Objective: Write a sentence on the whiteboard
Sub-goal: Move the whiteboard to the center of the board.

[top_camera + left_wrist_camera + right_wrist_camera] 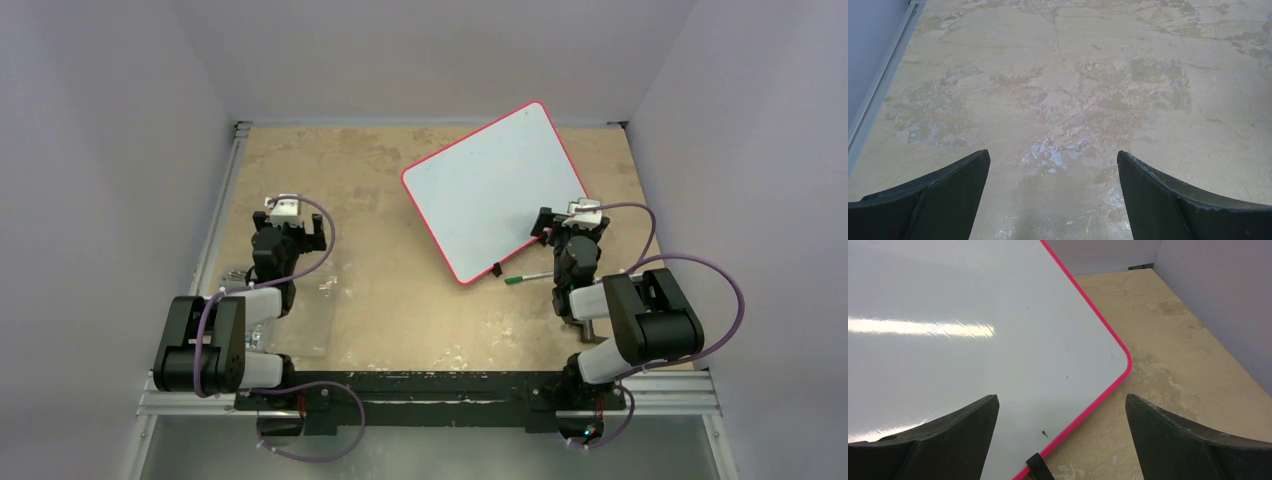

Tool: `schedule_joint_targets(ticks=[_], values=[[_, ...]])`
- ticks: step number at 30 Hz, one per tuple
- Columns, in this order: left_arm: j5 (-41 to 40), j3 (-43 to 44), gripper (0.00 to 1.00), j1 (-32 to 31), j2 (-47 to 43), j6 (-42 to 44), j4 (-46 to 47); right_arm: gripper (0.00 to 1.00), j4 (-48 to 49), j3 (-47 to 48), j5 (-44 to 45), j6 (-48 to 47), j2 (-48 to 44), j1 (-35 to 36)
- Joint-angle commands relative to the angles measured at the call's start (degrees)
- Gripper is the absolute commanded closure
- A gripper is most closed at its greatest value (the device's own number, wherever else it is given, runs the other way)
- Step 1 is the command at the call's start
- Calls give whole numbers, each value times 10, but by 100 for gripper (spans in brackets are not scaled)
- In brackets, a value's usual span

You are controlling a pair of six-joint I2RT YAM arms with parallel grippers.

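At the lower left of the overhead frame the left end effector (1053, 156) hung spread and empty over bare tabletop (1058, 75). At right, the right end effector (1062, 398), equally spread and holding nothing, hovered over the right-hand corner of the whiteboard (490, 185). A green marker (527, 277) lay on the tabletop just beside the board's lower edge, so the step in hand was probably fetching it. The right arm would do well to draw back toward the frame's bottom, line up across the barrel and pinch near mid-length. The whiteboard lay skewed at upper centre-right, red-rimmed and blank; no brand, label or lettering could be read anywhere
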Motion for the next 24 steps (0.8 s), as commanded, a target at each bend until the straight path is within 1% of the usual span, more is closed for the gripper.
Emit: schedule_joint_targets(ticks=[1,16,19,20,22,24], values=[[15,18,0,4,-3,-9,17,1,23,12,-6,-1,-2,0],[12,17,0,4,-3,-9,18,1,23,12,-6,-1,-1,0],[6,16,0,4,-5,-8,19,1,42,3,17,-9,-2,0],[4,22,0,4,-10,-7,5,1,43,4,27,-6,-5,1],[-4,53,0,2,-35,-7,-64,1,-5,18,45,-2,-26,1],[-15,99,0,-1,-58,-7,-165,1,-128,63,40,-2,-64,1]])
